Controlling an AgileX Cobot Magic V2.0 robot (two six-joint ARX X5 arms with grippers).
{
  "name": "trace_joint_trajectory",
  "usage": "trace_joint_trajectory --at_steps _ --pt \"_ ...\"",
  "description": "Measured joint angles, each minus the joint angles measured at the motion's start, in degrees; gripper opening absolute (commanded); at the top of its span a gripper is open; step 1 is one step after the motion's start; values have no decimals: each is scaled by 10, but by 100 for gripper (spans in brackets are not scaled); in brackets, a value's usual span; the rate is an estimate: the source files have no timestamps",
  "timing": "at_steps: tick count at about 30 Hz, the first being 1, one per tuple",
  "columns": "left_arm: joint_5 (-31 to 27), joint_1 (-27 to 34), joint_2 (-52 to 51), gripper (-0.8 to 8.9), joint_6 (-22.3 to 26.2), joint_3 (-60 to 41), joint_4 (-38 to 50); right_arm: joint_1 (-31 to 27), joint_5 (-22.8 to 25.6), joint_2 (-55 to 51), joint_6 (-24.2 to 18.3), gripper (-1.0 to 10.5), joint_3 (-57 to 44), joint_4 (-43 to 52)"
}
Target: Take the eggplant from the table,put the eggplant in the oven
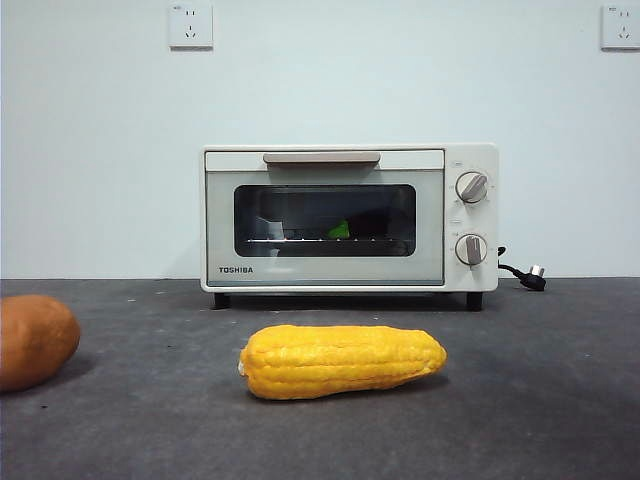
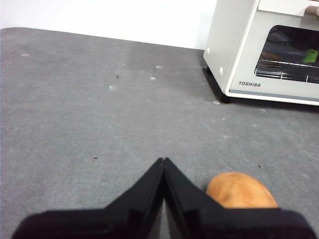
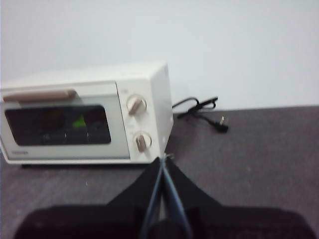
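The cream-white oven (image 1: 350,218) stands at the back of the dark grey table (image 1: 540,400) with its glass door closed. Behind the glass, the eggplant lies on the rack: its green stem cap (image 1: 340,230) shows clearly, while its dark body is hard to make out. The cap (image 2: 310,55) also shows in the left wrist view and, as a green patch (image 3: 79,121), in the right wrist view. My left gripper (image 2: 163,160) is shut and holds nothing, above the table by the orange-brown lump. My right gripper (image 3: 163,159) is shut and holds nothing, in front of the oven's knobs.
A yellow corn cob (image 1: 343,361) lies in front of the oven. An orange-brown lump (image 1: 35,340) sits at the left edge. The oven's power cord and plug (image 1: 528,275) lie at its right. Two wall sockets are high on the wall.
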Motion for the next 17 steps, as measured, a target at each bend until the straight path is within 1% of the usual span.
trace_joint_trajectory --at_steps 9,17 --pt "0 0 0 -4 0 0 0 0 0 0 0 1 -53 1" --pt "0 0 0 -4 0 0 0 8 7 0 0 1 -55 -36"
